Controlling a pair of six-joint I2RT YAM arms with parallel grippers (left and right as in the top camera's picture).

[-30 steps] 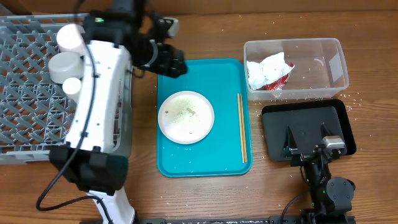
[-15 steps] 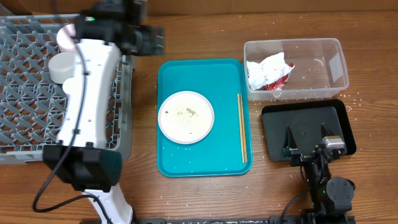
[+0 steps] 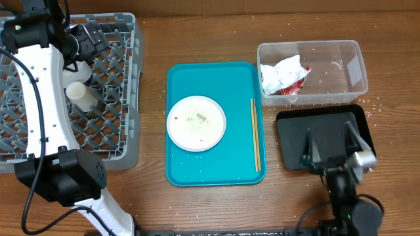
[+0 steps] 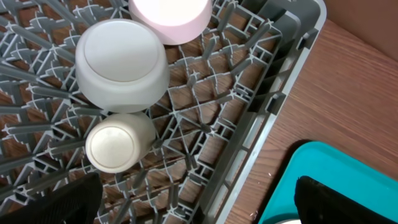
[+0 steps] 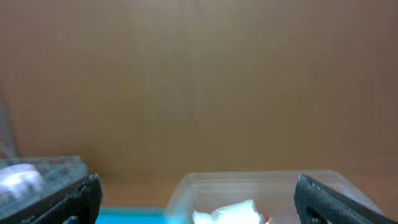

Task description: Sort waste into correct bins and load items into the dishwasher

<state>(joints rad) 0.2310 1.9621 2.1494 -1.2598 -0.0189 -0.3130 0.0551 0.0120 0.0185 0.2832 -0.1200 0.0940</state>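
Observation:
A grey dishwasher rack (image 3: 118, 131) stands at the left and also shows in the left wrist view (image 4: 261, 124). It holds a pink cup (image 4: 169, 15), an upturned white bowl (image 4: 121, 62) and a small cream cup (image 4: 114, 144), which also shows from overhead (image 3: 77, 92). My left gripper (image 3: 88, 39) hovers over the rack's back part, open and empty (image 4: 199, 205). A teal tray (image 3: 216, 167) holds a white plate with crumbs (image 3: 196, 122) and chopsticks (image 3: 256, 134). My right gripper (image 3: 330, 145) is open and empty over the black bin (image 3: 328, 121).
A clear plastic bin (image 3: 341, 46) at the back right holds crumpled white paper and a red wrapper (image 3: 283, 74); the right wrist view shows it ahead (image 5: 261, 186). Crumbs lie scattered on the wooden table around the bins.
My left arm has swung left from the tray's back-left corner to above the rack. The right gripper has tilted upward a little.

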